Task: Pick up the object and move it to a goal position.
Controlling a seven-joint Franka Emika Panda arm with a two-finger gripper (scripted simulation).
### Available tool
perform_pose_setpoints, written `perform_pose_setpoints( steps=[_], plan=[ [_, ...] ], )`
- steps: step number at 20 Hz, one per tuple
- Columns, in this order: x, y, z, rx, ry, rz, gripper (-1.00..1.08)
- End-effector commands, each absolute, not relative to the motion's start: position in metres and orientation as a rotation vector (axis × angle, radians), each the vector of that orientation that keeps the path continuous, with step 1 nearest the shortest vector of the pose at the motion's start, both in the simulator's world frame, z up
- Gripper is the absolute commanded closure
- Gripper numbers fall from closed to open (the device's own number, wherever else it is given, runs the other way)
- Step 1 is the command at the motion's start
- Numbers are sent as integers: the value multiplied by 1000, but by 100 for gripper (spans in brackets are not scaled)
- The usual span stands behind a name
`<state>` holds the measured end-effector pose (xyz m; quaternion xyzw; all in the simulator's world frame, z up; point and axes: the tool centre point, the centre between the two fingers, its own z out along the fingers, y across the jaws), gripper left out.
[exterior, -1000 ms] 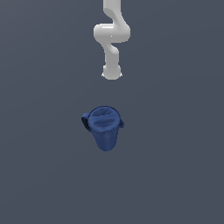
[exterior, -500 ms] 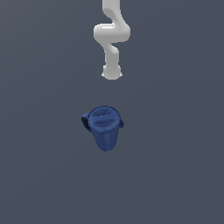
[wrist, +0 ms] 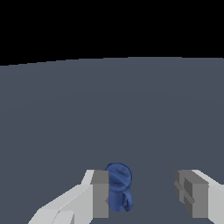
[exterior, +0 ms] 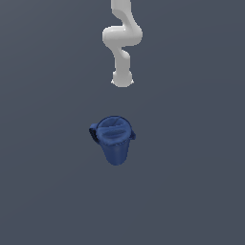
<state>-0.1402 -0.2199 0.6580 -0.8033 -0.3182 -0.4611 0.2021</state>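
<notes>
Exterior view: my arm hangs well apart from the blue pitcher, neither moved much since a second ago, so approach has not begun. Wrist view: gripper fingers spread wide, empty; pitcher lies beyond them. Contents: cannot tell.

In the exterior view the pitcher stands alone on the floor, near the middle. The arm is above it in the picture, well apart. In the wrist view the pitcher is beside one finger.
</notes>
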Motion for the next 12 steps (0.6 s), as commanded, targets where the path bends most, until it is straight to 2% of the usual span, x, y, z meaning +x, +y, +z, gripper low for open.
perform_pose_setpoints(
  steps=[1,6,12],
  plan=[
    [-136,-239,645,-2164,-915,-1328,-20],
    [-118,-272,604,-2010,-944,-1384,-20],
    [-85,-294,531,-1837,-959,-1420,-20]
  ],
)
